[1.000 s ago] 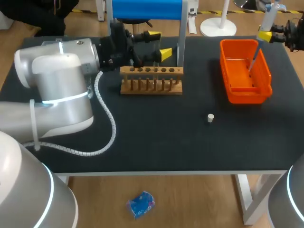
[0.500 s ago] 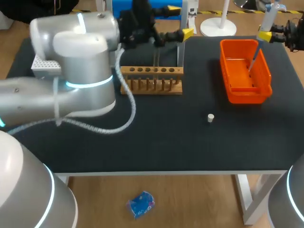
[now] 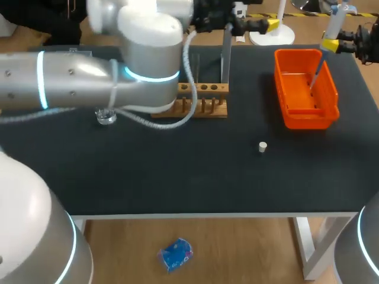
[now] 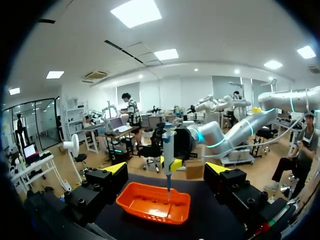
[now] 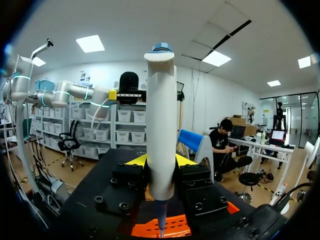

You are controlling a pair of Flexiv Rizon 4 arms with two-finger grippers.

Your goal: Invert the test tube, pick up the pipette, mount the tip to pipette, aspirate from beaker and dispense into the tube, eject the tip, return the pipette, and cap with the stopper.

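**Left arm sweeping across toward the pipette held over the bin**

Swinging in from 9 o'clock, my left arm (image 3: 89, 71) is now crossing the table's far edge where a second ago it was bunched at the far left. Its left gripper (image 3: 256, 25) is travelling from the rack's left end to about 1 o'clock. The right side is not shifting at all.

The left arm is now lying over the black table (image 3: 195, 177) and hiding the left half of the wooden rack (image 3: 204, 100) at 12 o'clock. In the left wrist view the left gripper (image 4: 166, 169) is pointing straight at the pipette with its fingers spread wide and nothing between them (a helper's stance, I judge, perhaps to work the ejector).

At 2 o'clock the orange bin (image 3: 305, 115) is waiting as the drop place. Above its far right rim the right gripper (image 3: 331, 42) is pinching the pipette (image 3: 334, 21) and keeping it upright. The tip (image 3: 317, 71) is hanging inside the bin, so it should fall in once released. The right wrist view is confirming both yellow pads squeezing the pipette's white body (image 5: 161, 130).

The beaker (image 3: 106, 116) is sitting at 9 o'clock and the stopper (image 3: 263, 146) is lying near 4 o'clock, not yet used. Ejecting is looking like the step in hand.
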